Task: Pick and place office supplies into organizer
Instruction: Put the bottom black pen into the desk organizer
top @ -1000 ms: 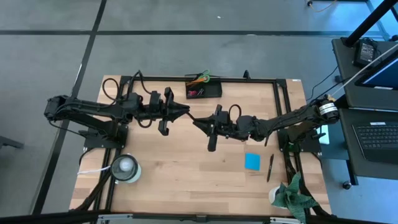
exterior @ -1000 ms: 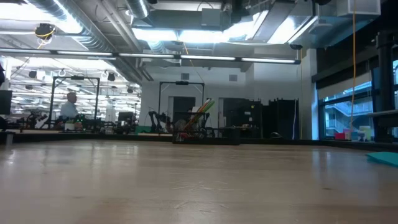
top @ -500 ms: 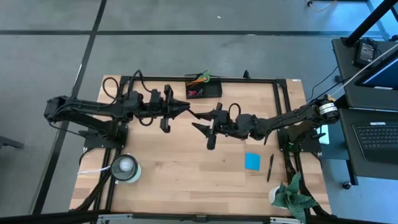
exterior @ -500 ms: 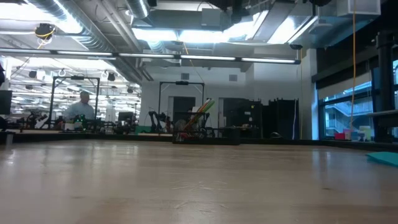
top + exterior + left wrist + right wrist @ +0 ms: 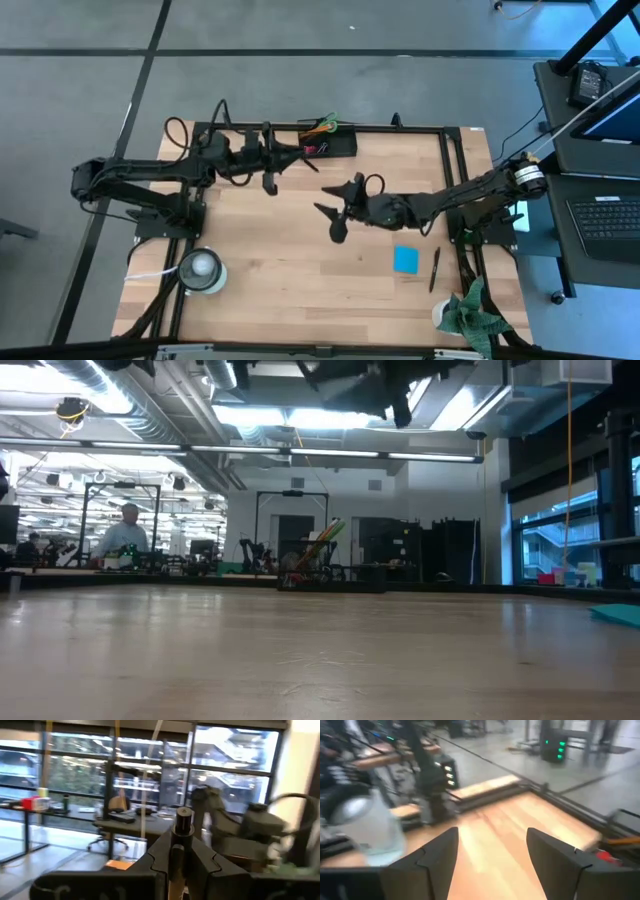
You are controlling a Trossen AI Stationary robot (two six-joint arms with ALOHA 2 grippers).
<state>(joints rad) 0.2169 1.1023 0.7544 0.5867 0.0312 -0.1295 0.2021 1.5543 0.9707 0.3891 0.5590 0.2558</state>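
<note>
Organizer (image 5: 327, 146) holds scissors (image 5: 320, 125) and a red piece (image 5: 309, 150).

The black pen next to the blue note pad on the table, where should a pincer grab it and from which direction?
Grip the black pen near the middle of its barrel, coming straight down from above. It lies flat on the wooden table, clear of the blue note pad, so the fingers can probably close across its narrow width. The right pincer is open and nearer; the left pincer is by the organizer.

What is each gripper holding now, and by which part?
Left gripper pinches what looks like a black pen near one end. Right gripper is open and empty.
</note>
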